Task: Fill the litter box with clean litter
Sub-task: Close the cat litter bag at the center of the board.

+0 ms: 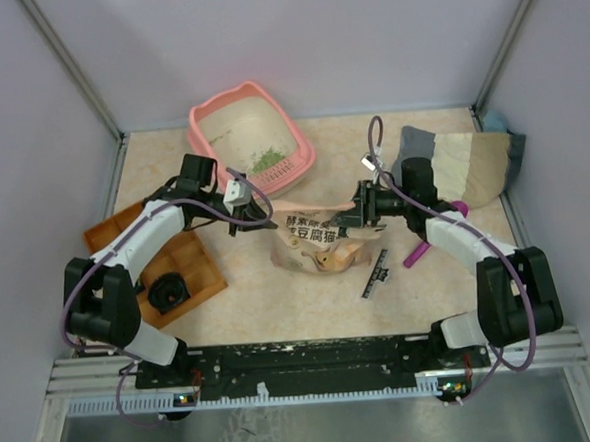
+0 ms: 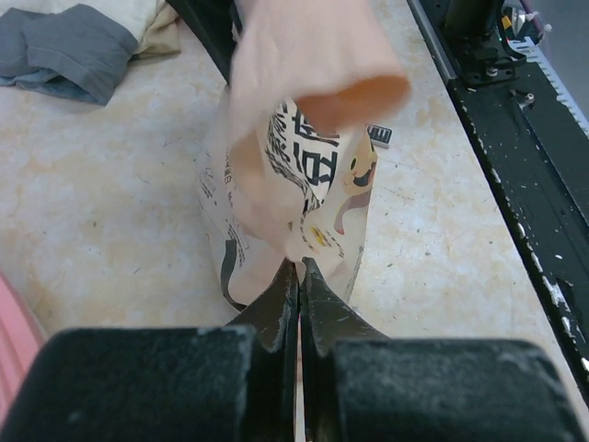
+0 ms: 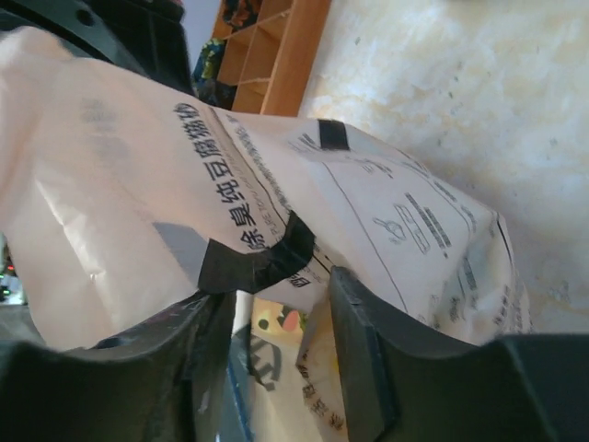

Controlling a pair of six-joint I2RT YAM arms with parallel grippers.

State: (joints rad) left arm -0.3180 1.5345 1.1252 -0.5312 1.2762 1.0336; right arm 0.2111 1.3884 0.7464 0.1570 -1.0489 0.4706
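The salmon-pink litter box (image 1: 212,117) stands at the back, left of centre, with a small pile of green clean litter (image 1: 266,161) inside. A beige printed paper bag (image 1: 322,244) sags between both arms at mid-table. My left gripper (image 1: 250,216) is shut on the bag's left corner; in the left wrist view the jaws (image 2: 300,267) pinch the bag (image 2: 294,166) flat. My right gripper (image 1: 360,212) is at the bag's right end. Its jaws (image 3: 276,295) stand apart, with the bag's edge (image 3: 396,221) loose between them.
An orange compartmented tray (image 1: 203,277) with a black round part (image 1: 167,289) lies at the left. A magenta scoop (image 1: 417,252) and a black strip (image 1: 376,274) lie right of the bag. Folded cloths (image 1: 462,166) sit at the back right.
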